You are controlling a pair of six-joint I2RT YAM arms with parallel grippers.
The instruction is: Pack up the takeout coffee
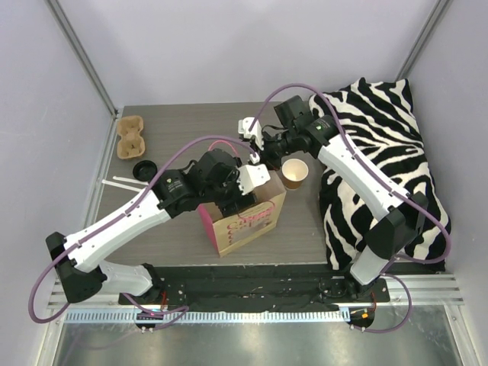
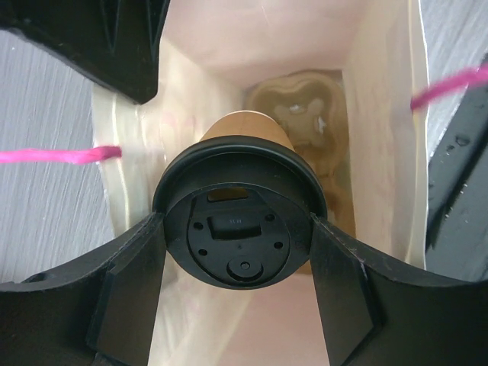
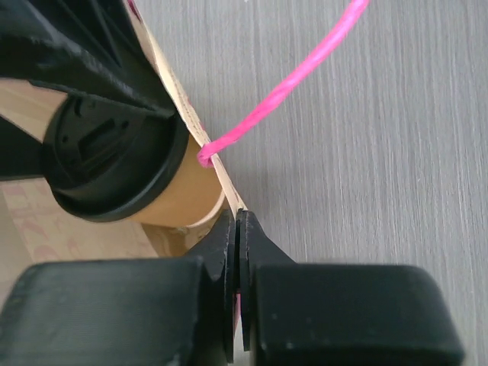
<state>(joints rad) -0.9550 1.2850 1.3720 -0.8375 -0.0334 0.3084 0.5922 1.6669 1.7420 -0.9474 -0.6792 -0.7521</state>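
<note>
From above, the paper bag (image 1: pixel 245 221) stands upright near the middle of the table (image 1: pixel 191 122). The left gripper (image 1: pixel 245 194) hangs at a slant over its open mouth, and what it carries is hidden under the wrist. The right gripper (image 1: pixel 254 157) comes in from the far right to the bag's far rim. An open cup (image 1: pixel 295 171) stands just right of the bag. A loose lid (image 1: pixel 143 169) and a spare tray (image 1: pixel 130 139) lie close together at the far left.

The left wrist view looks down the bag. The lidded cup (image 2: pixel 240 229) is upright between the two fingers (image 2: pixel 130 290), which press on opposite sides of its lid, so the jaws are pinching the cup. It sits inside the bag's mouth. Directly below and a little beyond it, a cup carrier (image 2: pixel 309 122) lies flat on the bag's floor.

In the right wrist view the jaws are pressed together on the bag's rim, beside the pink handle (image 3: pixel 290 84). They hold that wall away from the cup.

The cup's long axis is vertical and runs down the bag. The left arm has the cup, so I judge the next move to be a straight lowering, nudged toward a well of the carrier.
</note>
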